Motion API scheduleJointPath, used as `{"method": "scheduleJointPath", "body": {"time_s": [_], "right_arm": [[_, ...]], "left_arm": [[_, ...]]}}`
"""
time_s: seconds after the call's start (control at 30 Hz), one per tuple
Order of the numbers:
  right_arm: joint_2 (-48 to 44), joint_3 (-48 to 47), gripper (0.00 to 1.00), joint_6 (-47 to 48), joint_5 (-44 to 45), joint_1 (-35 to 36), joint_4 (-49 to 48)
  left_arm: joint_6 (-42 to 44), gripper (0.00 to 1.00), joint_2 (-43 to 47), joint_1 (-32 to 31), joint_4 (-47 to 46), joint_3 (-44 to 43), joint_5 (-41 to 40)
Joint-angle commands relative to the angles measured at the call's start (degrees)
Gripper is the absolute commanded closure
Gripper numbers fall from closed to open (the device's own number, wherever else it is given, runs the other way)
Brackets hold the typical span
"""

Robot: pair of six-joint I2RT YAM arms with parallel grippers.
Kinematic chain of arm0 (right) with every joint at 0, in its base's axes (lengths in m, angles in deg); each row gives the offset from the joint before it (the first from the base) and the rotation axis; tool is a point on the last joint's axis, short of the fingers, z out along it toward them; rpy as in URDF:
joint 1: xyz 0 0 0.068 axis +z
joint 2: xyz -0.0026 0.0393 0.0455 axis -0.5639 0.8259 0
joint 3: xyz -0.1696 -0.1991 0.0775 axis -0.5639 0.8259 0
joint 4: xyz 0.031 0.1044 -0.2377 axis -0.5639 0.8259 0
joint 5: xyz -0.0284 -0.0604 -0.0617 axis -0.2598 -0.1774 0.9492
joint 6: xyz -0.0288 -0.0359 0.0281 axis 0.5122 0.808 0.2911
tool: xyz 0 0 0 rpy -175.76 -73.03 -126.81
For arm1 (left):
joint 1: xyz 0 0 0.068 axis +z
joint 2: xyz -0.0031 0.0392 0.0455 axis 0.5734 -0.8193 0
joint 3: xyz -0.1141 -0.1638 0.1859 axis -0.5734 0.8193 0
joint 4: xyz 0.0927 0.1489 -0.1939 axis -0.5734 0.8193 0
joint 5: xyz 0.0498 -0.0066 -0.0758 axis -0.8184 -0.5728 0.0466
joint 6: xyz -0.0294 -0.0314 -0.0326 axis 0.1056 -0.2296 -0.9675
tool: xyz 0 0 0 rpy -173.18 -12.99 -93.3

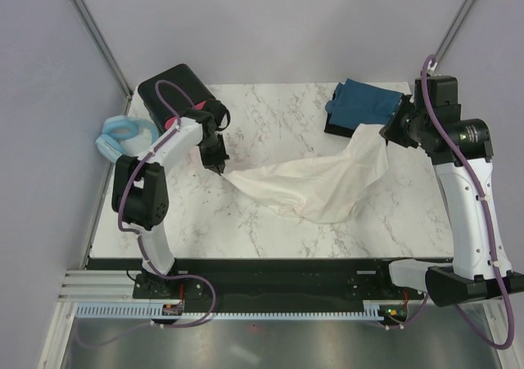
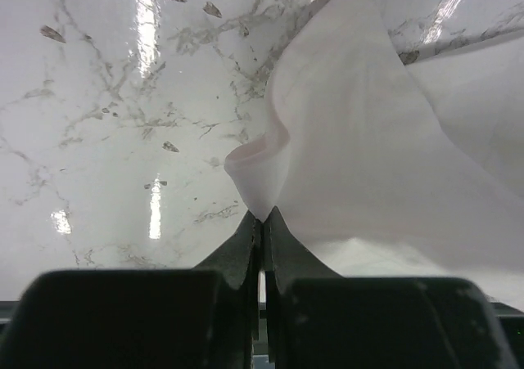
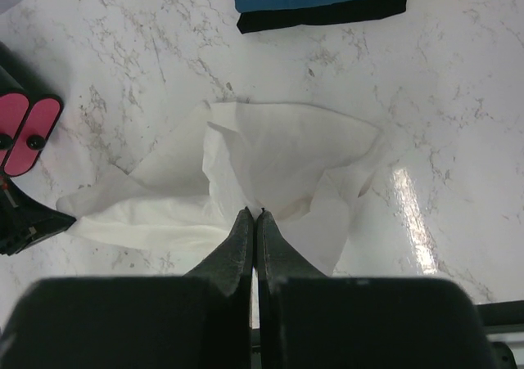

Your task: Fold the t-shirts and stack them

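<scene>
L gripper [image 2: 262, 218] is clamped on one corner of the white shirt [image 1: 315, 185], and R gripper [image 3: 255, 215] is pinched on the other end. The cloth is strung between them w/ its middle sagging onto the marble table [image 1: 278, 111]. The blue shirt [image 1: 367, 103] lies folded at the far right edge, near R gripper.

- The left claw [image 2: 262, 218] is pinched tight on a corner of the cream-white shirt [image 2: 360, 132].
- The shirt fans up and right from the claw, its edge curled.
- Left of the claw lies glossy marble counter [image 2: 115, 99].
</scene>
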Motion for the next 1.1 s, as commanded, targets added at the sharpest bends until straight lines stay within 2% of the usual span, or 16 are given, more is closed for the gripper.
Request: {"method": "scheduleJointPath", "body": {"time_s": [0.0, 0.07, 0.27, 0.33, 0.47, 0.53, 0.83, 1.07], "right_arm": [[0.89, -3.33, 1.0, 1.89, -0.93, -0.15, -3.87], [1.33, -3.24, 1.0, 2.24, -1.54, -0.06, -3.35], [1.34, -2.45, 1.0, 2.95, -2.25, -0.15, -2.99], [1.6, -2.36, 1.0, 2.86, -2.51, -0.15, -3.17], [1.95, -2.18, 1.0, 2.42, -3.21, -0.06, -3.61], [1.95, -2.01, 1.0, 2.07, -3.48, -0.15, -3.96], [1.25, -1.13, 1.0, 1.8, -3.92, -0.15, -4.22], [0.37, 0.8, 1.0, 1.45, -4.8, -0.15, -4.58]], "left_arm": [[3.97, 0.98, 4.3, 2.83, 2.38, -4.61, -2.87], [5.63, 0.98, 2.9, 3.01, 3.79, -4.62, -2.78], [7.4, 0.95, 2.1, 3.01, 2.66, 5.21, 1.61], [7.31, 0.86, 2.98, 3.01, 1.78, 7.76, 1.53], [7.4, 0.53, 4.65, 3.01, 1.51, 8.3, 0.04], [7.58, 0.48, 4.57, 3.1, 1.42, 7.86, 0.04], [7.4, 0.45, 4.48, 3.36, 1.42, 6.72, -0.32], [8.02, 0.46, 3.25, 3.54, 0.28, 10.13, 0.65]]}}
